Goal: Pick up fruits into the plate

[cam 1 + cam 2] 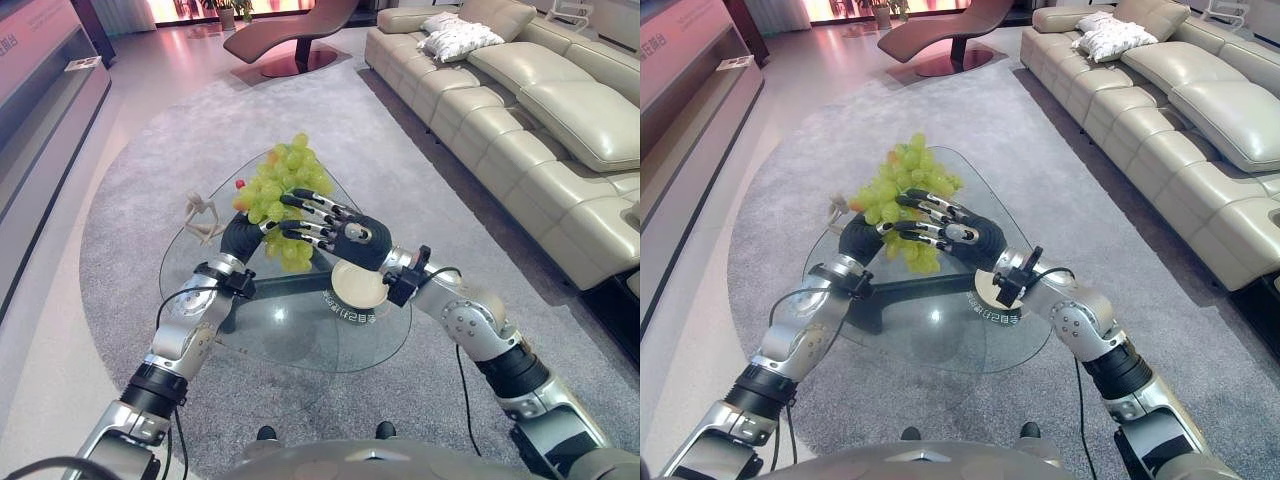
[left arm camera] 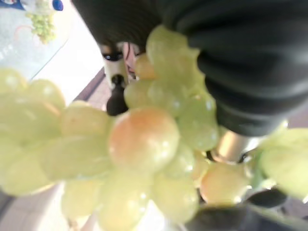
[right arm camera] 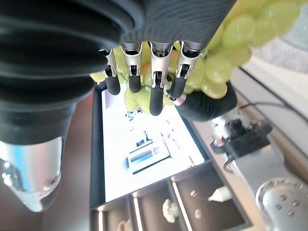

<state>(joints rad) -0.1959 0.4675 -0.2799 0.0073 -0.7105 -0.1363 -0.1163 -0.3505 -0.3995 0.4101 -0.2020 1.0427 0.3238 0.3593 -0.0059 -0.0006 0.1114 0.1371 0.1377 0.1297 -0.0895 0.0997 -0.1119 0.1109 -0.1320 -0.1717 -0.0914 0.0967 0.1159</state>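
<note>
A big bunch of green grapes [image 1: 285,180] is held up above the glass table [image 1: 290,330]. My left hand [image 1: 240,238] is under its lower left side, curled on the bunch, and the left wrist view shows the grapes [image 2: 139,139] pressed close against it. My right hand [image 1: 350,240] lies against the front of the bunch with straight fingers [image 3: 154,82]. A small round beige plate [image 1: 358,287] rests on the table right below my right wrist. A bit of orange and red fruit [image 1: 240,198] peeks out at the bunch's left edge.
A pale little figurine [image 1: 203,217] stands on the table's left side. A long cream sofa [image 1: 540,120] runs along the right, and a brown lounge chair [image 1: 290,35] stands far back. Grey rug surrounds the table.
</note>
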